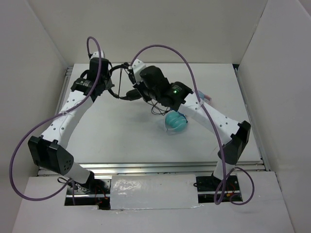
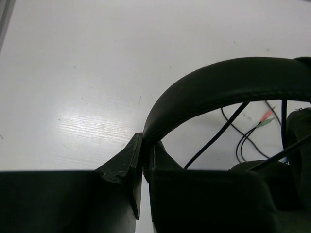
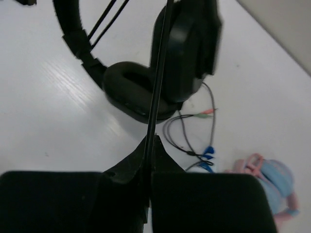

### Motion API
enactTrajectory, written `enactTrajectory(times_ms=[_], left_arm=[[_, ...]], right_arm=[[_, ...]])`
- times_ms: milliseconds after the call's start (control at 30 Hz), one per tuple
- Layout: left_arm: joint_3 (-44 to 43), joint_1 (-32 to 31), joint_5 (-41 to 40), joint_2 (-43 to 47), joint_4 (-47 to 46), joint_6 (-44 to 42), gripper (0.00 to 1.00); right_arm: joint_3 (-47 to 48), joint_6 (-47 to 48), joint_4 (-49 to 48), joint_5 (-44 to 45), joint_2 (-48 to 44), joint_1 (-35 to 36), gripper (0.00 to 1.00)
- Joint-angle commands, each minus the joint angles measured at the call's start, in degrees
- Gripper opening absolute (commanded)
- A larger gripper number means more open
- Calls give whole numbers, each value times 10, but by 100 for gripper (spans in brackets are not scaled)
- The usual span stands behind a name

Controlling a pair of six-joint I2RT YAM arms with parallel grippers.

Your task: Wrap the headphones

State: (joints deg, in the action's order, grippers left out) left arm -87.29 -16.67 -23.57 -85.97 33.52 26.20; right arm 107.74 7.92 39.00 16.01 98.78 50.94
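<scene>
The black headphones (image 1: 127, 93) hang between my two grippers over the far middle of the table. In the left wrist view their padded headband (image 2: 218, 82) arches from my left gripper (image 2: 145, 141), which is shut on the band's middle. My right gripper (image 3: 150, 141) is shut on the thin black cable (image 3: 159, 77), which runs taut upward in front of the two earcups (image 3: 141, 94). Slack cable ends in pink and green plugs (image 3: 204, 113) lying on the table. From above, the left gripper (image 1: 111, 82) and right gripper (image 1: 137, 87) stand close together at the headphones.
A rounded teal object lies under the right forearm. Pink-and-blue headphones (image 3: 272, 179) lie to the right, with a thin cable and blue plugs (image 3: 209, 153) beside them. White walls enclose the table (image 1: 121, 136) on three sides.
</scene>
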Motion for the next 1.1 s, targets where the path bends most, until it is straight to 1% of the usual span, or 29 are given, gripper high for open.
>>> enactTrajectory(times_ms=[0,100,233,333,400,467,533,567,633,667,733,767,800,833,867,933,967,1000,1033,1067], left_arm=[[-73,32,-34,-9,10,48,0],[-117,44,-30,-20,37,79,0],[-148,48,-18,-24,56,113,0],[-150,46,-14,-12,59,126,0],[-136,45,-10,-1,59,131,0],[-123,46,17,25,42,129,0],[-110,46,32,48,28,126,0],[-110,46,40,55,27,125,0],[-115,45,52,74,25,117,0],[-116,46,67,80,22,113,0],[-124,45,77,100,20,111,0],[-128,45,90,106,17,109,0],[-131,46,99,114,16,109,0],[-132,46,108,129,9,108,0],[-133,45,120,138,7,107,0],[-140,46,140,159,8,104,0],[-145,45,145,164,12,102,0],[-148,46,146,170,17,102,0],[-150,46,157,181,17,101,0],[-149,45,166,187,16,98,0]], right_arm=[[-63,-109,-62,-64,-60,27,1],[-124,-119,-146,-104,-74,53,3],[-141,-119,-214,-116,-55,87,6],[-139,-113,-257,-114,-27,97,8],[-149,-114,-308,-93,-9,94,9],[-161,-124,-361,-82,-1,87,10],[-182,-131,-387,-83,6,79,11],[-191,-128,-423,-88,8,76,11],[-231,-125,-458,-99,2,73,13],[-246,-116,-497,-105,-2,72,13],[-306,-92,-553,-126,-13,73,15],[-346,-85,-615,-134,-18,72,16],[-364,-60,-650,-146,-20,72,16],[-384,-56,-718,-149,-19,72,17],[-414,-53,-747,-153,-18,72,18],[-440,-43,-807,-157,-8,72,20],[-461,-43,-865,-157,3,72,22],[-471,-37,-893,-176,9,70,23],[-481,-33,-923,-179,16,71,26],[-501,-36,-996,-177,40,72,27]])
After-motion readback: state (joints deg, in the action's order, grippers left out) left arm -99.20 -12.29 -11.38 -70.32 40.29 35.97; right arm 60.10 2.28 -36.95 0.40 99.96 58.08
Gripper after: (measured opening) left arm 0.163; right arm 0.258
